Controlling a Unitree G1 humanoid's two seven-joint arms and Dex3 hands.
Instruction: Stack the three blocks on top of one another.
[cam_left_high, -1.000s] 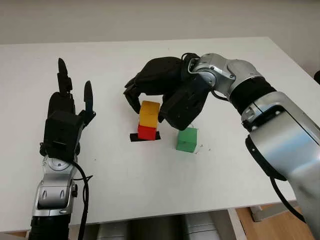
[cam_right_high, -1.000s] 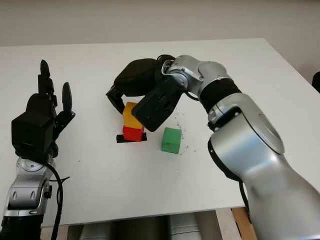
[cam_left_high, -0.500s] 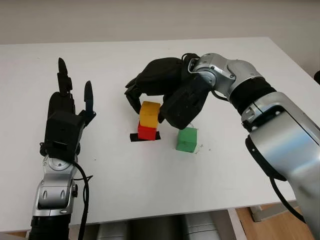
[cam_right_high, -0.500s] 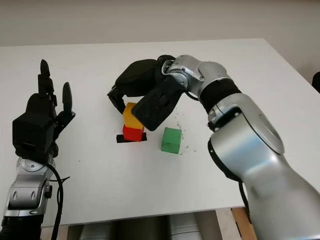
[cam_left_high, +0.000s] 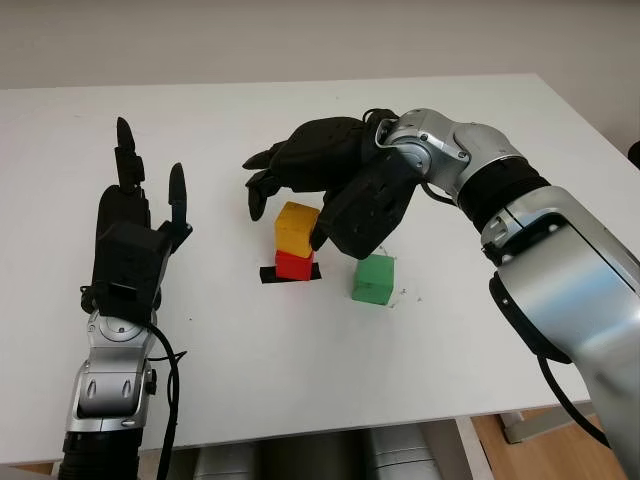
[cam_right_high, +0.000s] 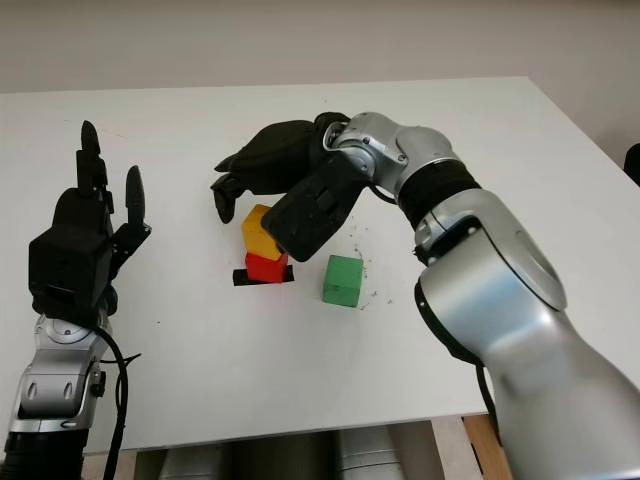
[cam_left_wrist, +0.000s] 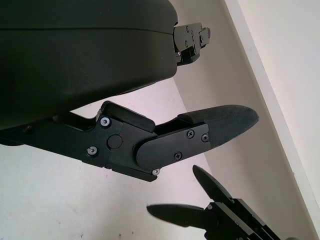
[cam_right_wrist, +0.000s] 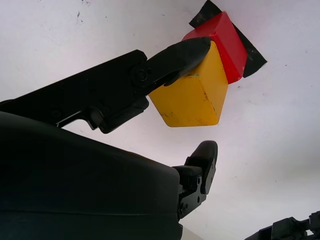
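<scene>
A yellow block (cam_left_high: 297, 225) sits atop a red block (cam_left_high: 294, 265) near the middle of the white table (cam_left_high: 500, 120), the red one resting on a strip of black tape (cam_left_high: 268, 275) that appears to mark the stacking spot. The yellow block sits turned somewhat off square to the red one beneath it. The robot's right hand (cam_left_high: 318, 170) arches over the pair from the table's far side, palm down, the arm reaching in from the right edge with elbow bent. Its grasp looks released: in the right wrist view one finger (cam_right_wrist: 175, 55) lies along the yellow block's upper edge, seemingly touching it, while the opposing digit (cam_right_wrist: 204, 157) stands clear of the block's face. The open posture suggests the hand is letting go so the two-block stack can stand alone. The green block (cam_left_high: 374, 279), third of the set, waits on the table just right of the stack, apart from it. The left hand (cam_left_high: 135, 235) hovers open near the table's left edge, fingers pointing toward the far edge, holding nothing.
</scene>
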